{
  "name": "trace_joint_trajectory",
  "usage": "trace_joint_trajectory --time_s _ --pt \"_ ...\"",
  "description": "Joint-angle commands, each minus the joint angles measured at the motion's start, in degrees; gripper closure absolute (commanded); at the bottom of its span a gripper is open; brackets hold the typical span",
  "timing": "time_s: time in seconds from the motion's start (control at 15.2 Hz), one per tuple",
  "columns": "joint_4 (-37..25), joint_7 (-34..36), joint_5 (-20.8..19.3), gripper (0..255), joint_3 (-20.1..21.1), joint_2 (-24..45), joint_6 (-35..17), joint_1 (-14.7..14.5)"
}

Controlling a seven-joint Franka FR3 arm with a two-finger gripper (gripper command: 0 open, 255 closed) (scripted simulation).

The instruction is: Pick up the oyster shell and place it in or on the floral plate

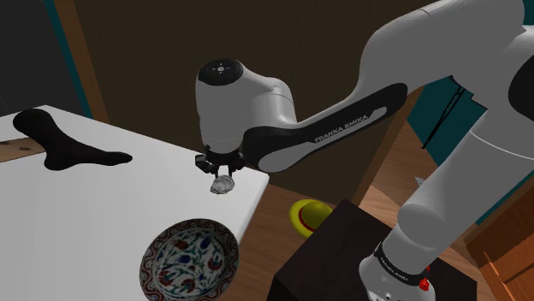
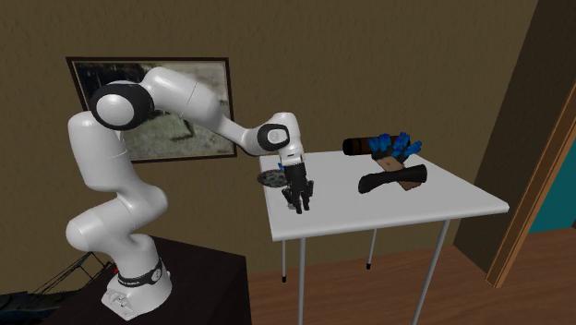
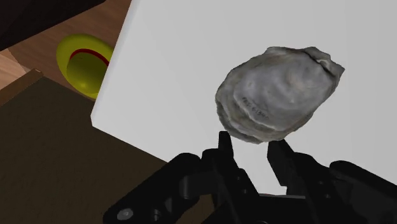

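Observation:
A grey, rough oyster shell [image 3: 273, 92] sits clasped between the tips of my black gripper [image 3: 253, 145], which is shut on its lower edge. From the shoulder camera, the gripper [image 1: 219, 168] hangs over the white table [image 1: 103, 214] near its edge, with the shell [image 1: 222, 183] just under it; I cannot tell if the shell touches the table. The floral plate [image 1: 151, 256], white with red and blue-green flowers, lies on the table below the gripper toward the shoulder view's bottom. In the second exterior view the gripper [image 2: 301, 201] points down, and the plate [image 2: 270, 177] lies just behind it.
A black sock-like object [image 1: 68, 145] lies at the table's far left. Dark and blue items [image 2: 392, 162] occupy the far table corner. A yellow hat [image 1: 310, 214] rests on the wooden floor beside the dark stand [image 1: 342, 256], close to the table edge.

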State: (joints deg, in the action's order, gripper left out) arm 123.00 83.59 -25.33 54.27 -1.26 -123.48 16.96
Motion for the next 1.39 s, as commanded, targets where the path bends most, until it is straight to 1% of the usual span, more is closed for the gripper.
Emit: trace_joint_trajectory --time_s 0.0,0.46,0.53,0.73,0.86,0.92,1.32 --pt "0.0 0.0 0.0 255 0.0 0.0 0.0 0.0" --pt "0.0 0.0 0.0 255 0.0 0.0 0.0 0.0" --pt "0.0 0.0 0.0 0 0.0 0.0 0.0 0.0" --pt "-2.8 -4.4 9.9 0 0.4 -1.8 4.7 -0.9" --pt "-5.3 -6.4 15.5 0 0.4 -2.5 8.4 -1.7" --pt "-5.4 -6.5 15.7 0 0.3 -2.5 8.6 -1.7" --pt "-2.5 -4.6 13.0 0 0.5 0.0 4.5 -1.4"
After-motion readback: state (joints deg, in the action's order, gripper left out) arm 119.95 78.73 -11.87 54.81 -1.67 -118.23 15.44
